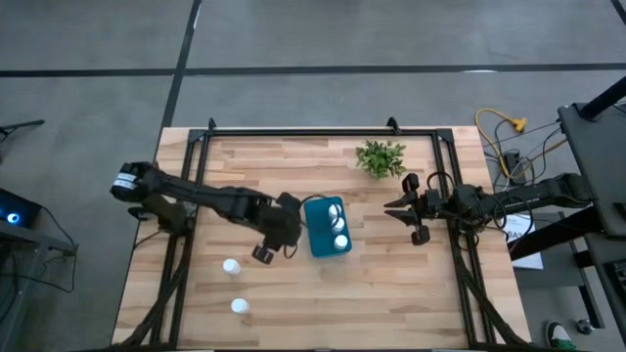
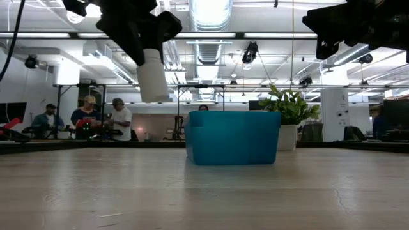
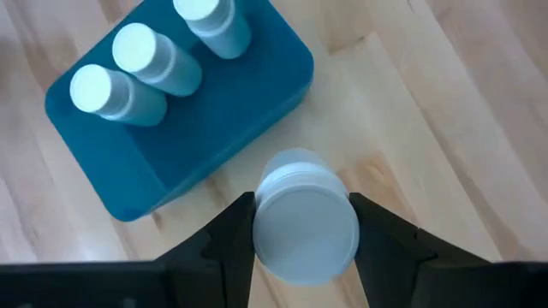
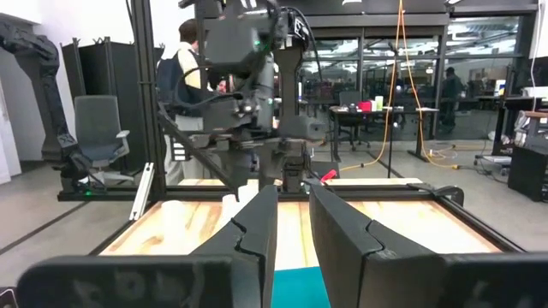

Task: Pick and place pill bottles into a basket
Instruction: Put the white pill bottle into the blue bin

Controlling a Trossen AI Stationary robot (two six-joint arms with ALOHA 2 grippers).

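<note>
My left gripper [image 1: 266, 249] is shut on a white pill bottle [image 3: 304, 224], held above the table just left of the teal-blue basket [image 1: 315, 242]. The basket [image 3: 257, 94] holds three upright white bottles [image 3: 137, 53]. Two more bottles [image 1: 231, 266] [image 1: 239, 306] stand on their bases on the table near the front left. My right gripper [image 1: 416, 210] hovers over the table to the right of the basket, its fingers a narrow gap apart and empty. My left gripper pinches the bottle between its two fingers [image 3: 229, 235], one on each side of its upper part by the cap [image 3: 274, 184]. The fingers come from above, pointing down. The bottle [image 2: 153, 75] hangs below them, nearly upright and clear of the table.
A small green plant in a white pot [image 1: 380, 156] stands at the far edge behind the basket. A black frame [image 1: 293, 132] runs round the table's edges. People are in the room beyond the table [image 2: 118, 118].
</note>
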